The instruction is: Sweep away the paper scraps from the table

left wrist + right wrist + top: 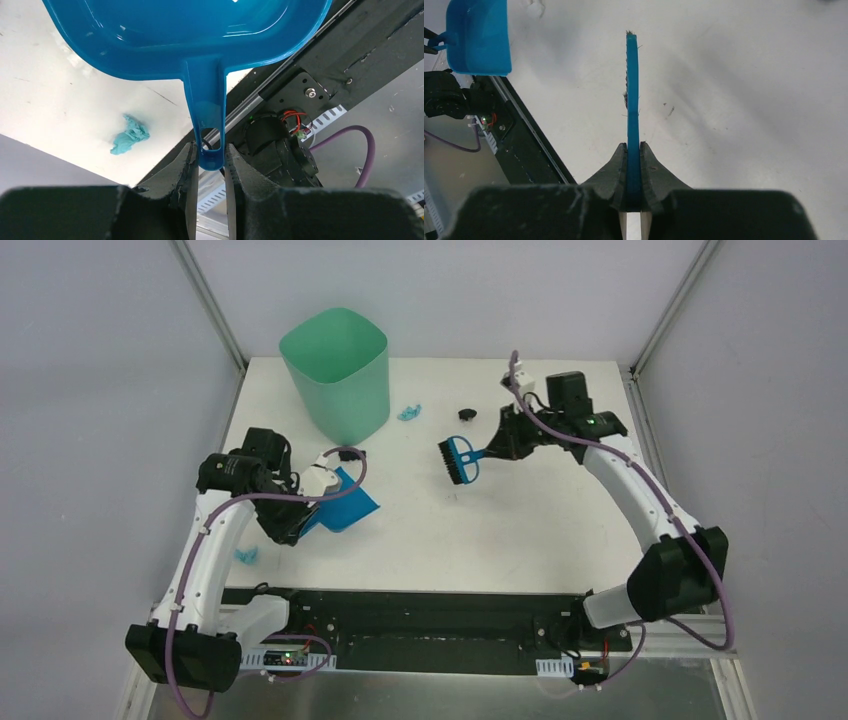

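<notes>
Left fingers (182,172) pinch the blue plastic dustpan (200,30) by its handle; right fingers (616,172) clamp the blue hand brush (632,90). Light-blue paper scraps (247,556) lie on the white counter (520,530): one at its left edge, others, perhaps one black, near the mint-green bin (335,370).

Pinches the blue hand brush (632,90) edge-on between the fingers (610,175) of the right gripper (633,152), over the white table (749,100); blue dustpan (479,37) well apart, upper left.

A tall mint-green plastic bin (335,380) is blocking the far-left corner of the white bench (520,530), while a blue plastic dustpan (350,503) at left and a blue hand brush with black bristles (460,460) at centre-right are flanking a bare lane running open to the near edge.
</notes>
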Controlling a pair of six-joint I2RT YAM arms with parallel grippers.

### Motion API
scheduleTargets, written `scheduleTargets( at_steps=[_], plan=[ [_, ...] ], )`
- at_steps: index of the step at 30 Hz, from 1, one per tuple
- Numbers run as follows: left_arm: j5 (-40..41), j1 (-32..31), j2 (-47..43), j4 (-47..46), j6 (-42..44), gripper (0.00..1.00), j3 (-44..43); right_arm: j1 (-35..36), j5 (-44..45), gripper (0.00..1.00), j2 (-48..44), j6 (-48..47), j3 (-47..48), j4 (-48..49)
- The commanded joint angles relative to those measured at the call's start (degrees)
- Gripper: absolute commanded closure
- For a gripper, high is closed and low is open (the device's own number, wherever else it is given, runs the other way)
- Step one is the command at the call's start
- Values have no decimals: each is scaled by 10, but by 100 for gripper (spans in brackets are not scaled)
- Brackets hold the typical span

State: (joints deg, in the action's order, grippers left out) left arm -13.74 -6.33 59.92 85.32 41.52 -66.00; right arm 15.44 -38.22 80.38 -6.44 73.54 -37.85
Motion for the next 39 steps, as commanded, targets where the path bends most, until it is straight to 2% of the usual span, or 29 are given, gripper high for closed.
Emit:
scheduleTargets(
  at_steps=[1,5,8,13,20,24,28,31,34,39],
  plan=[
    [13,1,-14,2,6,94,12,48,23,100,75,60,67,40],
    [15,1,12,9,3,93,15,60,74,100,161,76,158,11],
    [3,1,28,4,-3,93,22,63,181,100,239,-13,268,-36],
    [-19,1,51,-24,-15,92,27,65,283,100,357,-177,431,-73],
    [-49,-10,113,-67,-26,93,27,64,471,100,480,-398,521,-21],
    [-47,-16,134,-86,-38,93,31,74,508,100,538,-495,553,-1],
    [-35,-20,114,-98,-46,93,53,105,528,100,551,-572,533,-19],
    [-19,-23,99,-101,-48,93,67,134,528,100,519,-586,483,-39],
    [-7,-27,90,-83,-42,93,73,161,512,100,479,-557,459,-94],
    [43,-27,61,-83,-25,93,100,203,414,100,441,-401,504,-275]
  ],
)
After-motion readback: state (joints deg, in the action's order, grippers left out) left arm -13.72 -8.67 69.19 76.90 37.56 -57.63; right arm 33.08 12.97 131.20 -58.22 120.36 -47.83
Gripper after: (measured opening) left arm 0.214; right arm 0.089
